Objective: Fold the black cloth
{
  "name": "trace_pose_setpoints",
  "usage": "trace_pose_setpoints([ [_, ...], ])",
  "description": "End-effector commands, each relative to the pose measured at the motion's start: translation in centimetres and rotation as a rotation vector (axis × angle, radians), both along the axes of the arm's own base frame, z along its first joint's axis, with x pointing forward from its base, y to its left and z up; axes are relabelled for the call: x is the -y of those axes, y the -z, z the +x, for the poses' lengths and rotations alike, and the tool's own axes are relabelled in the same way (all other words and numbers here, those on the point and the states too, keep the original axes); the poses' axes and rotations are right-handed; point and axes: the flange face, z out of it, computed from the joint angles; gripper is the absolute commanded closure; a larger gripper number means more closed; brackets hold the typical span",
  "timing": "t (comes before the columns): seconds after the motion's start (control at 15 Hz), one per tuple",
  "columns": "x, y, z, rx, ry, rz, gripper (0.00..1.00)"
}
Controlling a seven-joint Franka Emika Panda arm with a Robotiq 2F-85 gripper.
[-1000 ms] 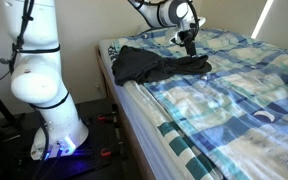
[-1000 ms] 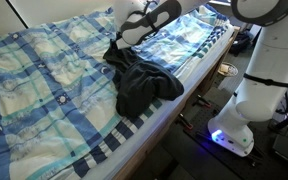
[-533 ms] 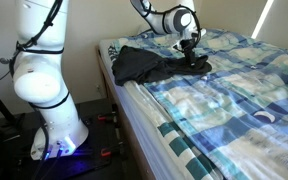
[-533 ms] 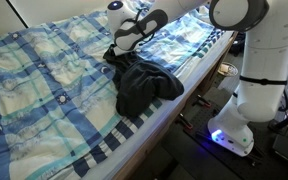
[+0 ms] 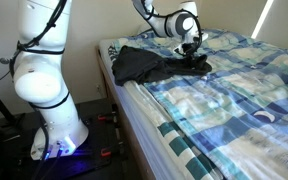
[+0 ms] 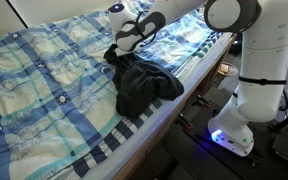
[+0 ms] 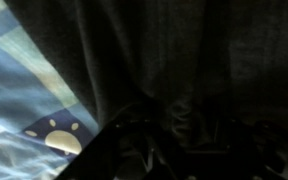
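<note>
The black cloth lies crumpled near the bed's edge, reaching toward that edge in an exterior view. My gripper points down and presses onto the cloth's far corner, seen also in an exterior view. In the wrist view the dark cloth fills most of the picture, and a ridge of it bunches up between the fingers of the gripper. That view is too dark to show whether the jaws have closed on the fabric.
A blue plaid bedspread covers the bed. The robot's white base stands on the floor beside the bed. A sun-and-moon print on the bedspread shows beside the cloth.
The gripper has come down from above the cloth onto its far corner. Its jaws have been narrowing. The cloth has barely shifted.
</note>
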Motion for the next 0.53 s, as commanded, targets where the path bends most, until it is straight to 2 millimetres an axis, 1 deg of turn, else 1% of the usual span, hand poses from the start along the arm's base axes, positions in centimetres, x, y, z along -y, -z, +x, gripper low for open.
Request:
trace_pose_setpoints([
  [0.0, -0.5, 0.7, 0.3, -0.009, 0.044, 0.007, 0.80],
  [0.07, -1.2, 1.6, 0.3, -0.011, 0.045, 0.013, 0.88],
  [0.2, -2.0, 2.3, 0.2, -0.013, 0.055, 0.017, 0.99],
  [0.33, -2.4, 2.5, 0.1, -0.008, 0.063, 0.019, 1.00],
  [0.47, -2.8, 1.3, -0.2, 0.020, 0.068, 0.018, 0.98],
])
